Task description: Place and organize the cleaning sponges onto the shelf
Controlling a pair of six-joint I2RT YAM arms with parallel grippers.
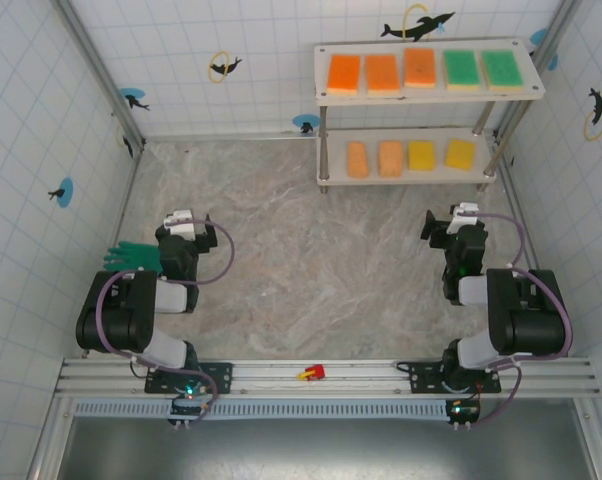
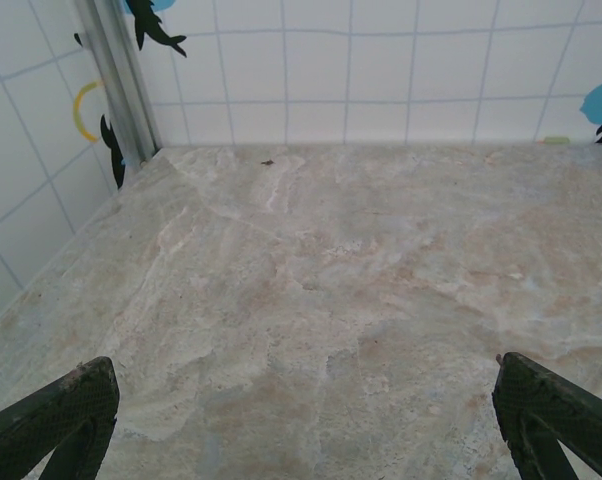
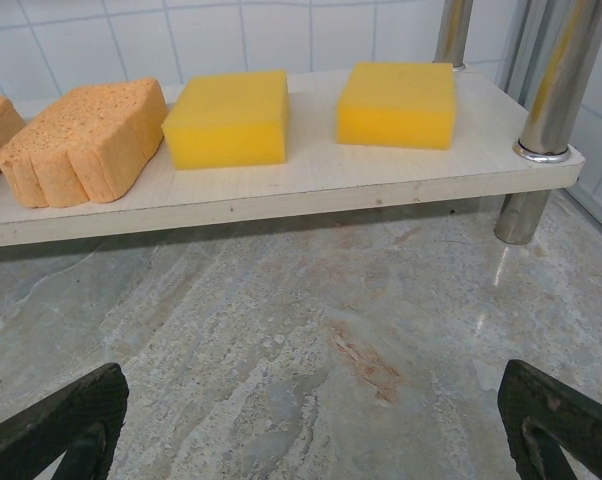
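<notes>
The shelf [image 1: 429,92] stands at the back right with sponges on both boards. Its top board carries three orange sponges [image 1: 382,72] and two green sponges [image 1: 462,68]. Its lower board [image 3: 311,185] carries two pale orange sponges [image 3: 81,142] and two yellow sponges [image 3: 227,118], spaced in a row. My right gripper [image 3: 311,425] hovers low over the floor in front of the lower board, open, nothing between its fingers. At the left, my left gripper [image 2: 306,420] is also open and empty over bare marbled floor. Both arms [image 1: 131,305] sit folded back near their bases.
A green rubber glove [image 1: 131,255] lies by the left arm. A tiny red object [image 1: 312,373] rests on the front rail. Tiled walls enclose the marbled table [image 1: 281,240]; grey shelf legs [image 3: 546,100] stand at the right.
</notes>
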